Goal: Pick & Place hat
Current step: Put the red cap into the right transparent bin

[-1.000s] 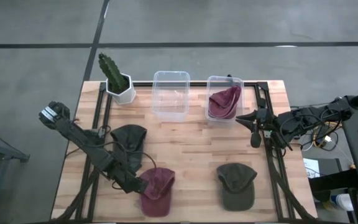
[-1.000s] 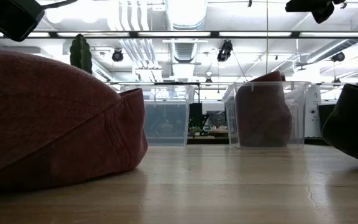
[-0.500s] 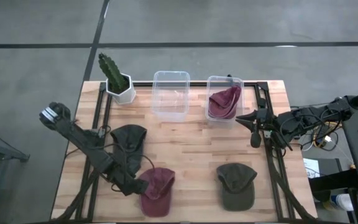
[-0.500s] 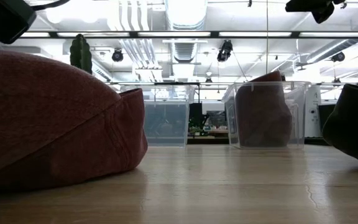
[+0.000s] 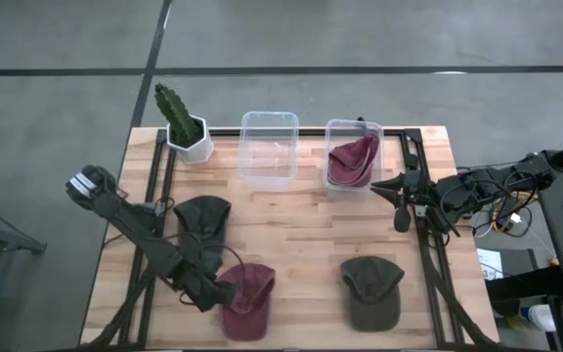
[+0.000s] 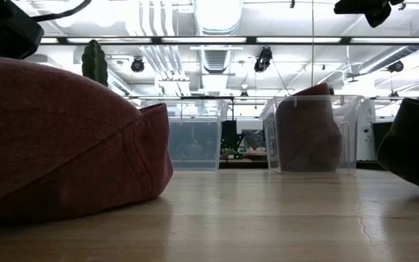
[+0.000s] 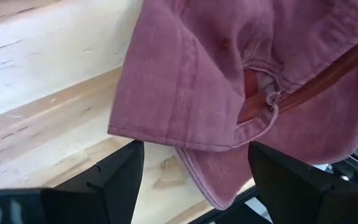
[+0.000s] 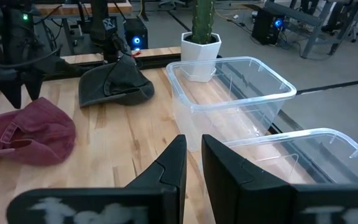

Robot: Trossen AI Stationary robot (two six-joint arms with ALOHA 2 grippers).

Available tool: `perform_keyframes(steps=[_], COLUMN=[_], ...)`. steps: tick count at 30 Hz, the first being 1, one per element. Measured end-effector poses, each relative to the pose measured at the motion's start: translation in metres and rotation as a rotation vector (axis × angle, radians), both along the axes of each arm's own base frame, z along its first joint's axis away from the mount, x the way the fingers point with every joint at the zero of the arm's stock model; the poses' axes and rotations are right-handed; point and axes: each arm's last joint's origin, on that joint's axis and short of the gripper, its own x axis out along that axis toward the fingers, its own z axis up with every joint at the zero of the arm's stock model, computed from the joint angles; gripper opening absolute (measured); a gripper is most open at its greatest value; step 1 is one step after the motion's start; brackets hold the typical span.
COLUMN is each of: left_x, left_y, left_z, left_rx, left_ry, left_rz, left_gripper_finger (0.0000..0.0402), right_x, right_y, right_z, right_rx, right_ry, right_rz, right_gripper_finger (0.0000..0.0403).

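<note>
Left jaws (image 7: 191,171): spread wide, low over the desk (image 5: 301,220), nothing gripped
Maroon hat (image 7: 241,81): lying on the desk just ahead of the left jaws, its back edge between the two fingers
Right jaws (image 8: 193,162): nearly closed, empty, beside the bin (image 5: 353,156) holding a second maroon hat (image 5: 352,161)

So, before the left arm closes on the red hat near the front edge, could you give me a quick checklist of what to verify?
1. Left hand open: ok, fingers spread.
2. Red hat lined up between the fingers: ok, its edge lies just ahead of them.
3. Fingers around the fabric: not ok, the hat is not yet between them.
4. Empty bin free: ok.
5. Right hand out of the way: ok, beside the bin holding a hat.
6. Dark hat under the left arm snagged: cannot tell.
</note>
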Motion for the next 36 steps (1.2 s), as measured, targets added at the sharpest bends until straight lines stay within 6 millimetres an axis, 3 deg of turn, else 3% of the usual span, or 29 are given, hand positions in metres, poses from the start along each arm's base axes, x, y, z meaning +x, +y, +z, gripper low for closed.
perform_keyframes(steps=[16, 36], left_x=[0.003, 0.023], left_y=[-0.005, -0.021], left_z=[-0.009, -0.044], left_rx=[-0.03, -0.016], left_ry=[0.044, -0.029], left_rz=[0.054, 0.084], left_gripper_finger=[0.028, 0.0275], right_x=[0.0, 0.0], right_y=[0.0, 0.0], right_z=[0.0, 0.0], right_rx=[-0.003, -0.003], right_ry=[0.001, 0.001], right_rz=[0.001, 0.001], right_gripper_finger=[0.0047, 0.0047])
